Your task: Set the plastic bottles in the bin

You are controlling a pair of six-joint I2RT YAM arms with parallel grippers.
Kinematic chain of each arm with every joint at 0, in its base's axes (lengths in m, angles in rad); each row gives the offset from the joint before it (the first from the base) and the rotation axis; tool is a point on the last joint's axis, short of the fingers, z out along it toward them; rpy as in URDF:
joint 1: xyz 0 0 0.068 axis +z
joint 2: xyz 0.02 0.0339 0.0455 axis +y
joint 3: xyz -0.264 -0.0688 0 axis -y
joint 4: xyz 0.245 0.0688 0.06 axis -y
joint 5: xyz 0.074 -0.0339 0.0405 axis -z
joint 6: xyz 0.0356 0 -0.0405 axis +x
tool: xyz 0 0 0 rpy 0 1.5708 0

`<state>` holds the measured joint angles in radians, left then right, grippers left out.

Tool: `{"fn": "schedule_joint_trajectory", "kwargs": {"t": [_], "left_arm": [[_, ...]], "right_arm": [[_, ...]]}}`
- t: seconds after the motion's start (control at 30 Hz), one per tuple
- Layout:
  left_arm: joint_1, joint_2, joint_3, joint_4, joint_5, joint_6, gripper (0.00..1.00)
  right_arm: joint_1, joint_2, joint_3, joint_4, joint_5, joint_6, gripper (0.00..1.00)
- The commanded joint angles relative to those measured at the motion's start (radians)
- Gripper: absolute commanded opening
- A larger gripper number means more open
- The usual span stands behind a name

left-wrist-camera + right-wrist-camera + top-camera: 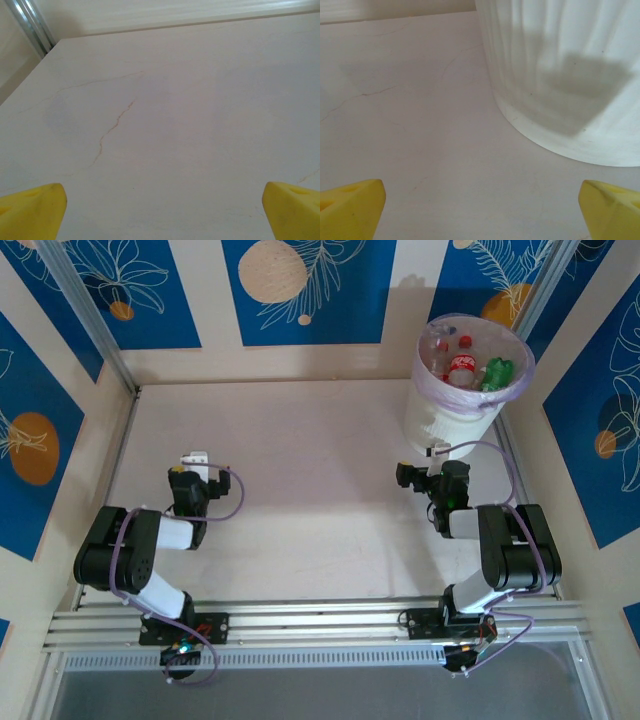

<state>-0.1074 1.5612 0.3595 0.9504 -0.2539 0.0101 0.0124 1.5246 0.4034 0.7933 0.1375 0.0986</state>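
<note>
Pale table (300, 440) underneath, and at its far right corner stands the bin (450, 428), lilac liner folded over the rim. Inside it lie the plastic bottles (463, 368), red caps and one green body showing. Right gripper (480, 212) gapes wide just beside the bin's wall, holding nothing; left gripper (162, 212) is equally spread over bare table, well apart.

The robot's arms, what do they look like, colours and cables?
Both the left arm and right arm have black joint housings with white link sections, and a thin lilac cable loops along each. The left pincer and right pincer have yellow wedge-shaped fingertips.
</note>
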Motion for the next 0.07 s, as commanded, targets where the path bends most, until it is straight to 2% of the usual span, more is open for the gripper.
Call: {"fn": "schedule_joint_trajectory", "kwargs": {"t": [0.0,0.03], "left_arm": [[0.008,0.007,-0.004,0.034,0.018,0.014,1.0],[0.008,0.007,-0.005,0.034,0.017,0.014,1.0]], "right_arm": [[-0.005,-0.002,0.007,0.022,-0.013,0.006,0.99],[-0.005,-0.001,0.007,0.026,-0.012,0.006,0.99]]}}
